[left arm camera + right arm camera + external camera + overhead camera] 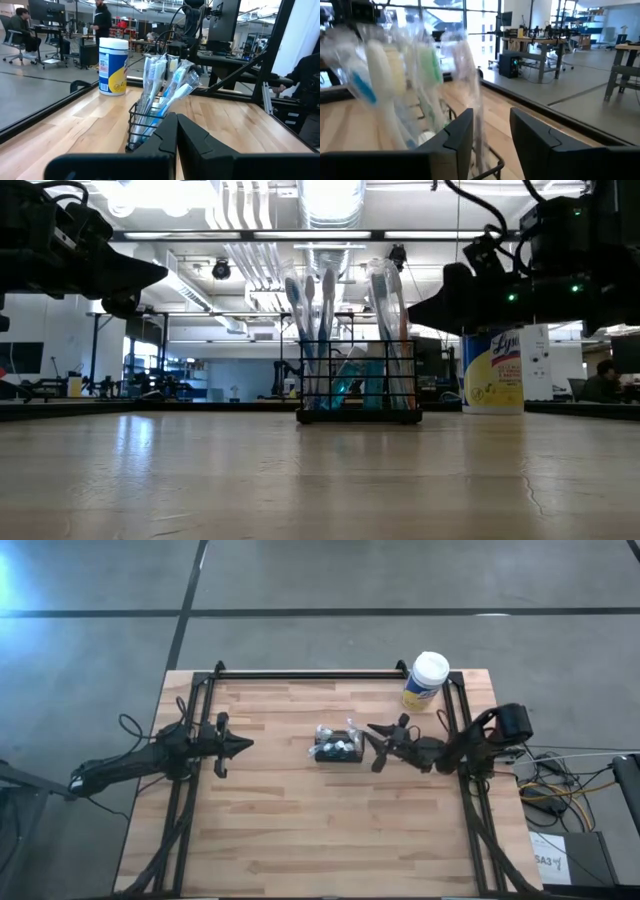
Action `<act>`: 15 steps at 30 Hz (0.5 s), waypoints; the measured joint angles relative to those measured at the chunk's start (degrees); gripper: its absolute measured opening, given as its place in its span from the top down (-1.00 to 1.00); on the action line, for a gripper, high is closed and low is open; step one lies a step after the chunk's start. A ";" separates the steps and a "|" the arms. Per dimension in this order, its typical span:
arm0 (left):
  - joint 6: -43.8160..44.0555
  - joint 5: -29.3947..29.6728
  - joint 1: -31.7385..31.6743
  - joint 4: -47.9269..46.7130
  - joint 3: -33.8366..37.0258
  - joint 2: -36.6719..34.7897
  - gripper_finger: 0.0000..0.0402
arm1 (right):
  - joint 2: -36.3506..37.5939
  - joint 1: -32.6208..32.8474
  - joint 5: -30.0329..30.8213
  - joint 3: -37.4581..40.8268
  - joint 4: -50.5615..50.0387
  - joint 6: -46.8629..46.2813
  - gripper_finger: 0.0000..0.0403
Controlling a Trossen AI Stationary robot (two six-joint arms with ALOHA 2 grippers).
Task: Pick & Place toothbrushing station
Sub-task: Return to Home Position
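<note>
Right gripper [373, 747]: partly open, pinching nothing, raised off the boards just beside the black mesh caddy [338, 748]. Left gripper [240, 744]: pressed together, empty, well apart on the caddy's other side. Caddy upright at table centre, long axis along the line between the arms, wrapped toothbrushes [350, 330] standing in it. Probably calls for backing the nearer right arm straight off, clear of the wrappers. Beyond: Lysol canister [426, 680] near the corner on the right arm's side, butcher-block table [300, 830], open workshop behind.

Left tool [247, 744] pressed closed, right tool [372, 747] partly open, both aloft.
</note>
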State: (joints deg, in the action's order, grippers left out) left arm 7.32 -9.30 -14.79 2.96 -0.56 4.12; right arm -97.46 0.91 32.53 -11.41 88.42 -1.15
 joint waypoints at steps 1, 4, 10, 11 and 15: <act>-0.32 0.00 -0.01 0.00 0.00 0.00 0.96 | 1.06 0.00 0.00 0.50 0.00 0.00 0.36; -2.37 -0.43 -0.01 -0.01 0.00 -0.01 0.96 | 4.85 0.36 -0.02 2.41 0.01 -0.25 0.33; -8.62 -2.19 -0.01 -4.08 -2.44 0.02 0.96 | 15.42 1.77 -5.50 6.85 -1.21 -0.84 0.32; -9.31 -2.20 -0.02 -4.87 -3.30 0.02 0.96 | 17.37 1.77 -7.31 7.48 -1.99 -1.59 0.32; -12.16 -2.19 -0.02 -7.08 -7.31 0.02 0.96 | 25.97 1.73 -13.12 8.66 -8.87 -3.68 0.37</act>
State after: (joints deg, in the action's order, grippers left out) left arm -4.84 -11.49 -14.81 -4.12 -7.87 4.14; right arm -71.49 2.63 19.41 -2.74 79.56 -4.82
